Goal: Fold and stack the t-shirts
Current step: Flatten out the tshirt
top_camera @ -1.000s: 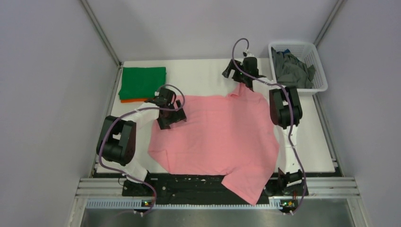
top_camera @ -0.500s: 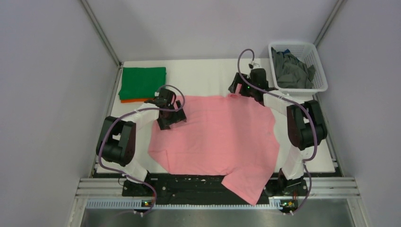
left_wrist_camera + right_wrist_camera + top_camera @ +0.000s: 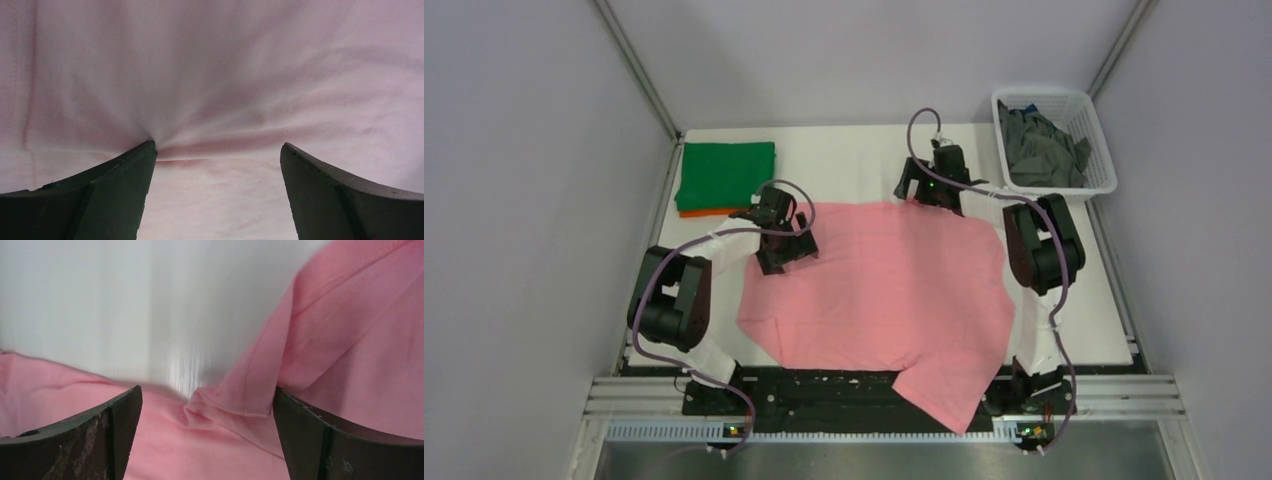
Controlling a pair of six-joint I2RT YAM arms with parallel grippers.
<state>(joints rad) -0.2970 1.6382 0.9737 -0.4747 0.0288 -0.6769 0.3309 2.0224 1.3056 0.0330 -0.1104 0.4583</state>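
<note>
The pink t-shirt (image 3: pixel 884 290) lies spread flat, a sleeve nearest me. My left gripper (image 3: pixel 217 150), jaws apart, presses its side as an anchor; my right gripper (image 3: pixel 205 395), likewise spread, seems poised at the far rumpled edge to straighten it.

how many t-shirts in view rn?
3 countable: pink t-shirt spread mid-table; green t-shirt folded far left; orange t-shirt beneath it, only an edge showing. Dark grey cloth in the white basket may hide more.

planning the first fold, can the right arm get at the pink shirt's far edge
Probably yes: the right gripper sits at the pink t-shirt's far edge, jaws open, a fold of hem between them.
</note>
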